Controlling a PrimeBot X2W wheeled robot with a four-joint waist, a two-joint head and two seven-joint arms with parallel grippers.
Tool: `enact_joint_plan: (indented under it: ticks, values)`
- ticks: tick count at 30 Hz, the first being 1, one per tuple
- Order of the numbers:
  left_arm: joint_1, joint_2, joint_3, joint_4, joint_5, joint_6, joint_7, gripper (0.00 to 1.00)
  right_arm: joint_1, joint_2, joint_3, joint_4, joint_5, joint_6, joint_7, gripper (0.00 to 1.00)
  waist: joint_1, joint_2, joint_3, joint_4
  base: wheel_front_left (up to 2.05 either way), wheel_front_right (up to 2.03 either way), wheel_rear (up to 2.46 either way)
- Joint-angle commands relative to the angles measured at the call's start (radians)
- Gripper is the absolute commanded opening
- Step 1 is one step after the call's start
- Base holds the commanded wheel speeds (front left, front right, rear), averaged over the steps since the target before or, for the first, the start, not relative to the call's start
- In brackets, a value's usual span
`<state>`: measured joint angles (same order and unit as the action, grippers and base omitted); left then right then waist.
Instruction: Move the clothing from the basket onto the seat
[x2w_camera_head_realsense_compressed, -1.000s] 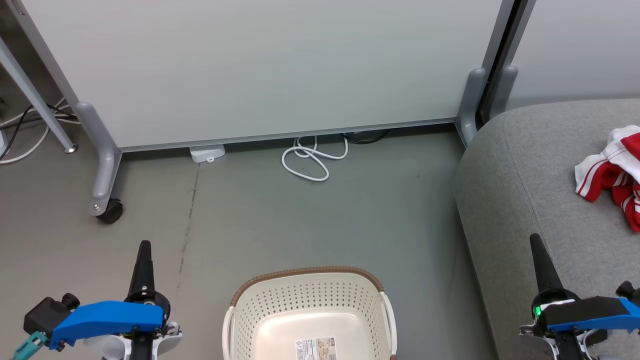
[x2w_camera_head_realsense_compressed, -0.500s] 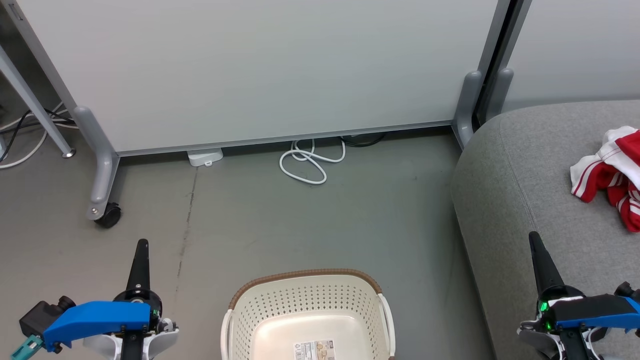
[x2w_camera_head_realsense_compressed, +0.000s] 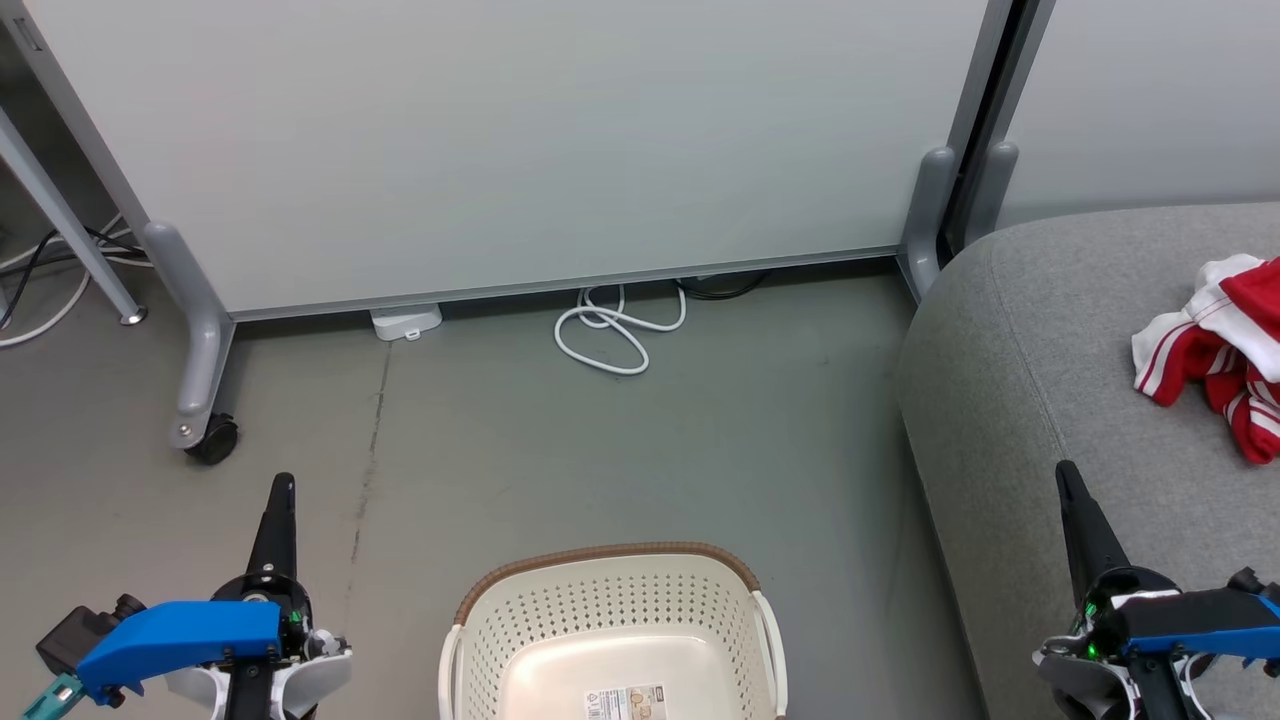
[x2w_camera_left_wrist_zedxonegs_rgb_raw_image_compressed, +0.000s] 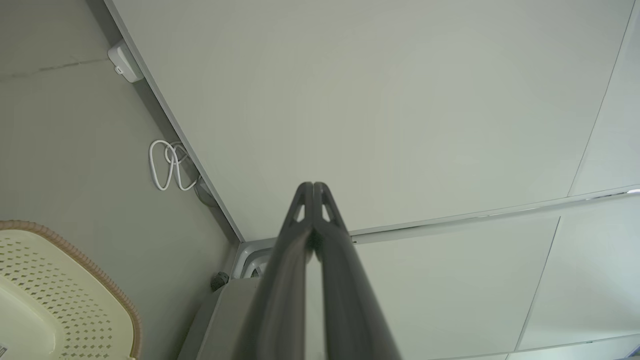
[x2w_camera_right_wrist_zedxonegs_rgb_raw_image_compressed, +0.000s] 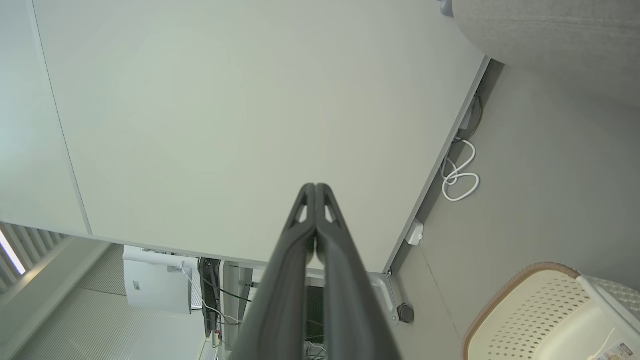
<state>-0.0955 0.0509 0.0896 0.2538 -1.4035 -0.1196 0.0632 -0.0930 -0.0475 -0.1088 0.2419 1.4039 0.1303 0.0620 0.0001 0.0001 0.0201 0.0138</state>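
Grey floor (x2w_camera_head_realsense_compressed: 600, 450) below a pale partition (x2w_camera_head_realsense_compressed: 520, 150). On the seat (x2w_camera_head_realsense_compressed: 1050, 400), far right: the clothing (x2w_camera_head_realsense_compressed: 1215, 355), a red-and-white heap cut by the frame edge. Cream basket (x2w_camera_head_realsense_compressed: 610, 552) on the floor between the arms, bare inside as far as seen. Jaws pressed together on left gripper (x2w_camera_head_realsense_compressed: 281, 487) and right gripper (x2w_camera_head_realsense_compressed: 1066, 476) alike, holding nothing. Looks essentially done; likely nothing left to move.

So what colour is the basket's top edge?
The rim is brown, with a woven look; best in the head view.
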Motion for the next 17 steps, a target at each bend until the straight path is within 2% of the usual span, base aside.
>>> enact_joint_plan:
  ticks: [1, 17]
  values:
    - [-0.015, 0.0, 0.008, -0.008, -0.024, -0.006, 0.007, 0.0, -0.017, -0.004, -0.003, -0.001, 0.024, 0.001, 0.008, 0.0, -0.0001, -0.0001, -0.001, -0.001, 0.0, 0.0, 0.0]
    - [-0.018, -0.001, 0.02, -0.01, -0.146, -0.012, 0.038, 0.0, -0.019, -0.005, -0.005, 0.002, 0.145, 0.001, 0.039, 0.0, -0.0001, -0.0001, -0.011, -0.009, 0.0, 0.0, 0.0]
